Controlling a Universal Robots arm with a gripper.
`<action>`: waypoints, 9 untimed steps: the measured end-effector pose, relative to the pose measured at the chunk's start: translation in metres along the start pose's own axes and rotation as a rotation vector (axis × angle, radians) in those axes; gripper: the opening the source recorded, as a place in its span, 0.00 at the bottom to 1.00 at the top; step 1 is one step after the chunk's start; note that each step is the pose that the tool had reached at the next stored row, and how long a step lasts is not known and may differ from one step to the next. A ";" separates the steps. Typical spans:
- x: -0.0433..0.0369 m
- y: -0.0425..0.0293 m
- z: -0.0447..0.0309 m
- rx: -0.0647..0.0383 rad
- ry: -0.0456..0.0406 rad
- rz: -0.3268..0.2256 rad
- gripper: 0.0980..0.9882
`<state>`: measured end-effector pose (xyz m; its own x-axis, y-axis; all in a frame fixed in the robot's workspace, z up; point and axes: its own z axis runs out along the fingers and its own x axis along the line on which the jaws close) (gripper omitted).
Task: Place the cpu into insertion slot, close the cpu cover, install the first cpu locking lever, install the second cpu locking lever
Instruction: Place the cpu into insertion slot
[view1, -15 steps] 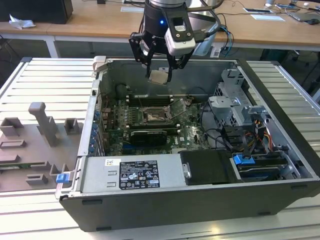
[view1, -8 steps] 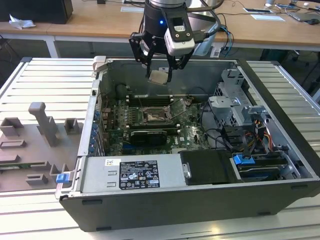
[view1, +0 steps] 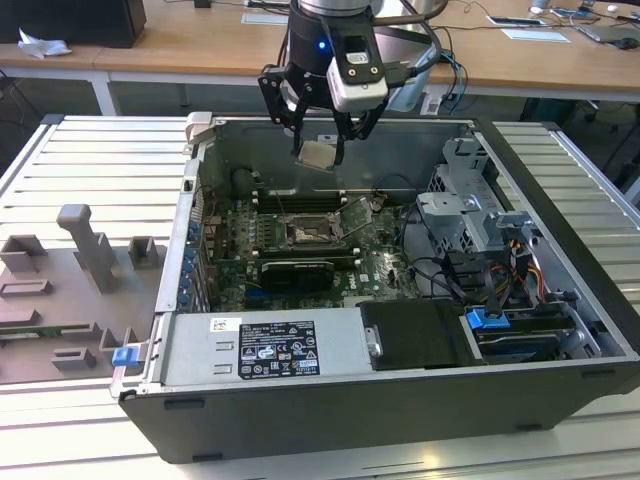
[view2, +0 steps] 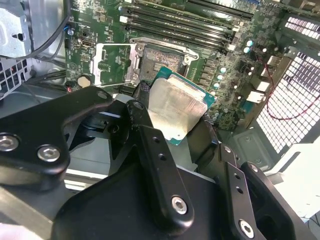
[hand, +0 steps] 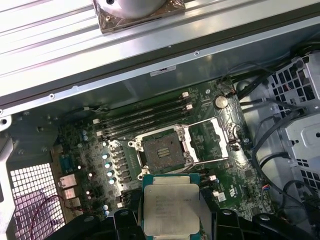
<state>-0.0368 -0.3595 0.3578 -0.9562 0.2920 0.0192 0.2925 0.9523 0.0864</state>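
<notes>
The hand (view1: 318, 143) hangs pointing straight down, well above the insertion slot (view1: 305, 233), gripping the cpu (view1: 317, 155) by its edges.

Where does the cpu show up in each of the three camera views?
Exterior view: the cpu hangs in the end effector, higher in the picture than the insertion slot.
Second wrist view: the cpu is gripped beside the insertion slot.
First wrist view: the cpu is gripped beside the insertion slot.
Shared landmark: the empty insertion slot with its open cpu cover.
</notes>
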 end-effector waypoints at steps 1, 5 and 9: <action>0.0000 0.0000 0.0000 0.000 -0.0002 0.002 0.50; 0.0000 0.0000 0.0005 0.000 -0.0010 0.011 0.50; 0.0000 -0.0001 0.0008 0.000 -0.0017 0.019 0.50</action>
<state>-0.0368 -0.3595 0.3570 -0.9505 0.3103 0.0191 0.3107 0.9466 0.0864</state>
